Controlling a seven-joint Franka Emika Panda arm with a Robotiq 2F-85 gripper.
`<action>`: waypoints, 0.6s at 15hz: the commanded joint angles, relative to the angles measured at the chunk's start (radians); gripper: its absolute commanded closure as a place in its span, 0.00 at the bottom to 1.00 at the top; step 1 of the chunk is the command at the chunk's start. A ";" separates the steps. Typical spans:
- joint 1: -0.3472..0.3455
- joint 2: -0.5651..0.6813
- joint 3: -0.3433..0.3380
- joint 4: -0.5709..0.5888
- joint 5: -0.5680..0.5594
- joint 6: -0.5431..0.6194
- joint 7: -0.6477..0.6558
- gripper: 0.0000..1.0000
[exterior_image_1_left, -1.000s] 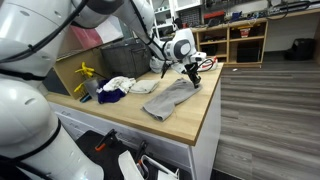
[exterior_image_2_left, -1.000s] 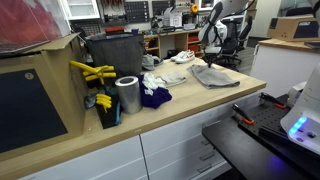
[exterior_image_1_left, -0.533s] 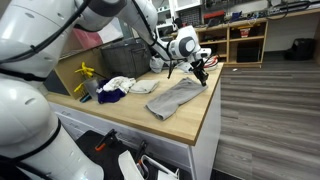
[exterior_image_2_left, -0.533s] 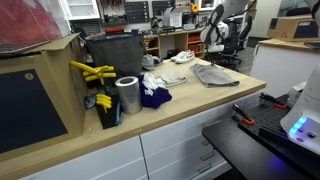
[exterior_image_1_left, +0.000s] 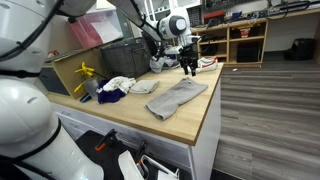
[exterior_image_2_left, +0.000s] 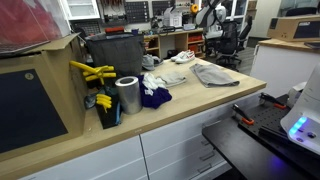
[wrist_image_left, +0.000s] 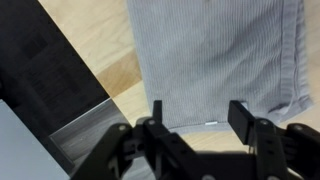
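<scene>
A grey ribbed cloth lies flat on the wooden worktop, near its right edge; it also shows in an exterior view as the grey cloth. My gripper hangs a little above the cloth's far end, jaws apart. In the wrist view the gripper looks straight down on the cloth. The two black fingers stand well apart with nothing between them. The cloth's hem lies just below them and bare wood shows to the left.
A white cloth, a dark blue cloth and a pale cloth lie left of the grey one. Behind stand a dark bin and yellow tools. A metal can stands near the front edge. The worktop's edge drops off beside the gripper.
The gripper was shut low at the cloth's far end; it has since opened and lifted off. The cloth stays on the worktop.
</scene>
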 joint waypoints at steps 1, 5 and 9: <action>-0.020 -0.170 0.041 -0.105 -0.033 -0.188 -0.116 0.01; -0.026 -0.296 0.069 -0.220 -0.100 -0.302 -0.269 0.00; -0.022 -0.404 0.098 -0.419 -0.204 -0.260 -0.404 0.00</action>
